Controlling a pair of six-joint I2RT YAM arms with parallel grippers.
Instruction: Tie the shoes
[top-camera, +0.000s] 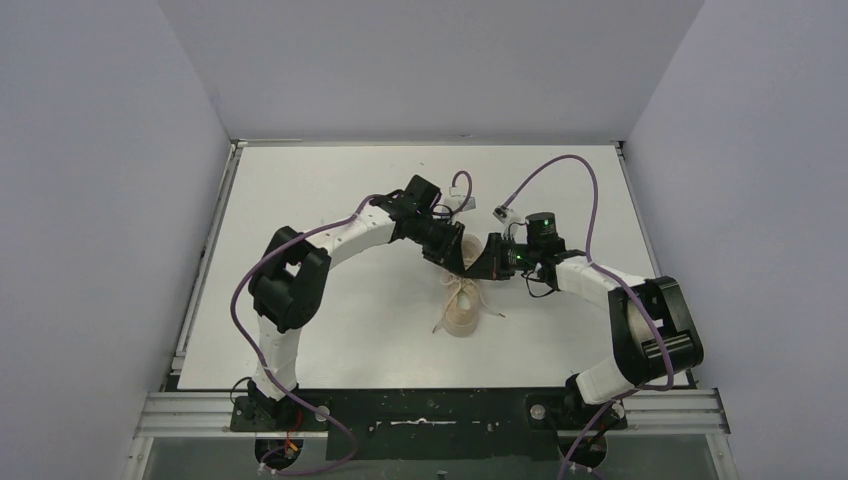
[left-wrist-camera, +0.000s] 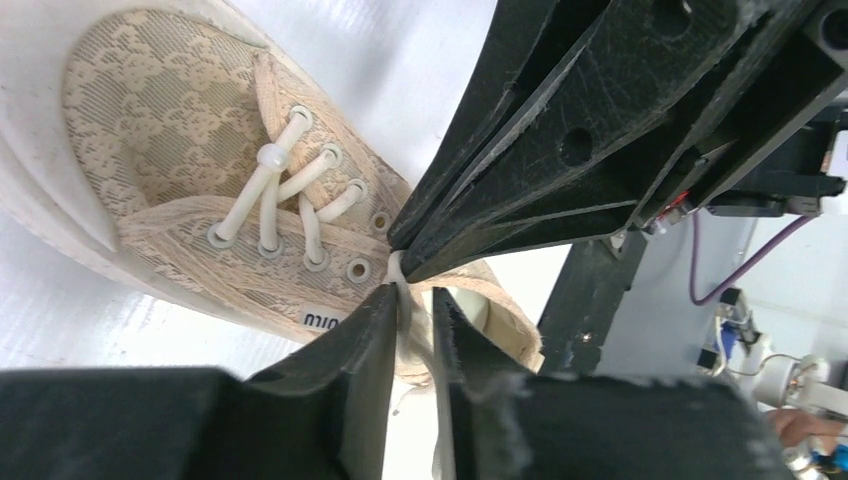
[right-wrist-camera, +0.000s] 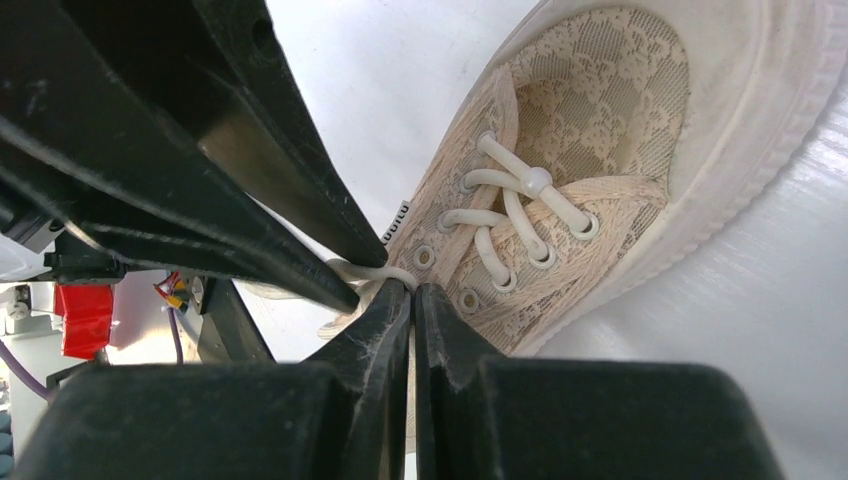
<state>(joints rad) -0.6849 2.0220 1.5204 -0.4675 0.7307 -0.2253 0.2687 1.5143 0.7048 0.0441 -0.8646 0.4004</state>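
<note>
Over sneaker (top-camera: 461, 308) throat, left fingers (left-wrist-camera: 372, 330) and right fingers (right-wrist-camera: 388, 325) clamp lace (right-wrist-camera: 358, 270); grip point hidden.

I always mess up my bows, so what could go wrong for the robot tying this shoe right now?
The left gripper and right gripper meet tip to tip over the shoe, so they might bump. Each seems to pinch the thin lace only at its very tips, so it could slip out. Nothing holds the shoe down; a hard pull might drag or tip it.
</note>
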